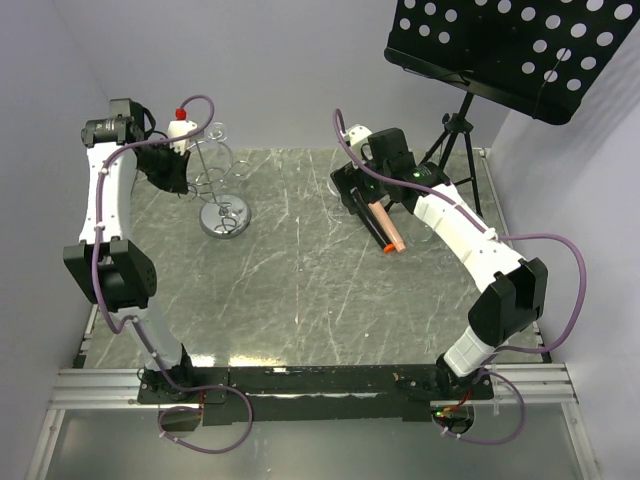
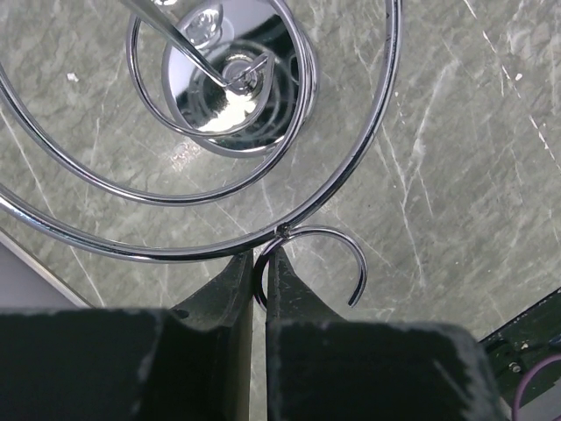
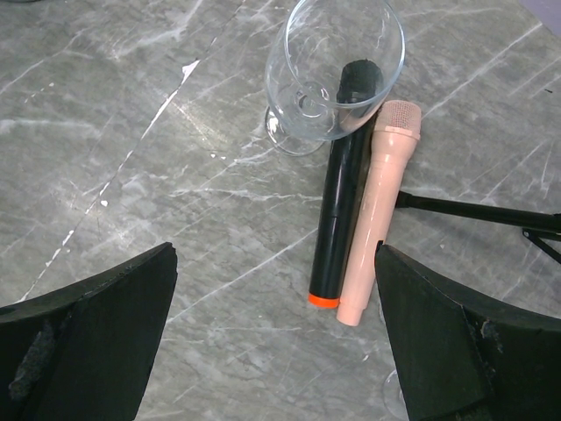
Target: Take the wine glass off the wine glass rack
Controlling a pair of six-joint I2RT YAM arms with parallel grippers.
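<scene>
the left arm [image 1: 108, 205] rises from its base at the near edge, bends at the elbow and reaches toward the far left, its wrist turned inward. the left gripper [image 2: 263, 263] points down with its jaws almost together, pinching a thin wire curl of the wine glass rack [image 2: 361, 267]. the right arm [image 1: 470, 240] leans up from its base, folds at the elbow and stretches toward the far middle. the right gripper [image 3: 276, 254] tilts down above the table, its jaws spread wide and holding nothing.

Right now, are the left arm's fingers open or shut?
Shut. The left fingers are squeezed together, pinching a thin wire curl of the shiny rack.
</scene>
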